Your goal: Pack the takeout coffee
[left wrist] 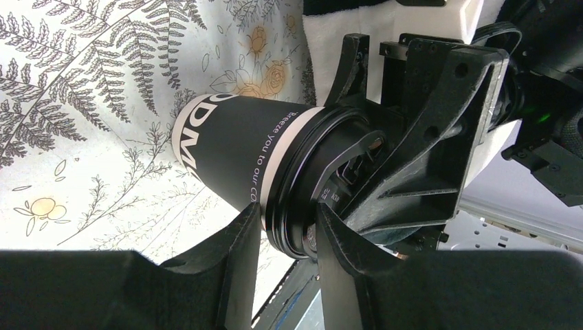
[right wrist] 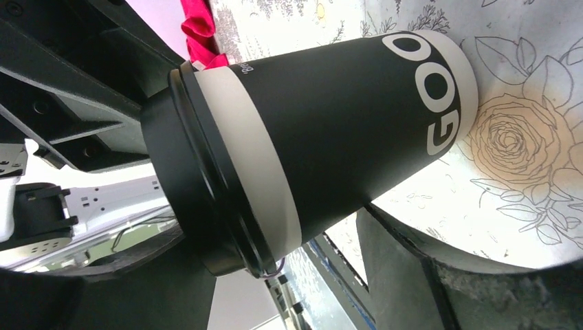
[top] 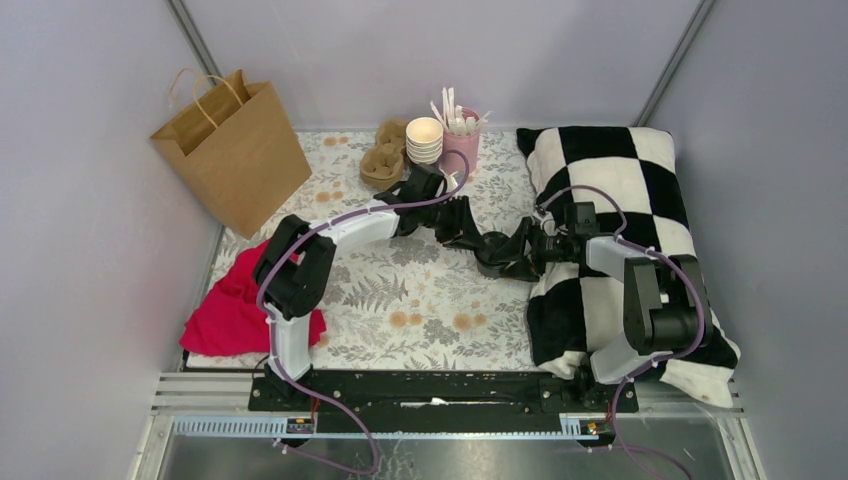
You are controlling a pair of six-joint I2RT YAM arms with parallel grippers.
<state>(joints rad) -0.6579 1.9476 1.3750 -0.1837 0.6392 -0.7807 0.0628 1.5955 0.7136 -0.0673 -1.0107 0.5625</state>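
The takeout coffee [left wrist: 234,148] is a black paper cup with white lettering, a cream band and a black lid [left wrist: 295,199], standing upright on the floral tabletop. My left gripper [left wrist: 289,220] is shut on the lid's edge, one finger under the rim and the other on the lid top. The cup [right wrist: 330,124] also stands at the jaws of my right gripper [right wrist: 275,247]. One right finger [right wrist: 412,275] meets the cup wall. The other sits in shadow by the lid [right wrist: 172,179], so I cannot tell whether it grips. In the top view both grippers, left [top: 470,232] and right [top: 530,250], meet mid-table and partly hide the cup.
A brown paper bag [top: 232,150] stands at the back left. Nested lidless cups [top: 424,140], a pink holder of stirrers [top: 461,140] and cardboard carriers [top: 385,155] sit at the back. A checkered pillow [top: 620,180] fills the right side and a red cloth [top: 235,305] lies at the left.
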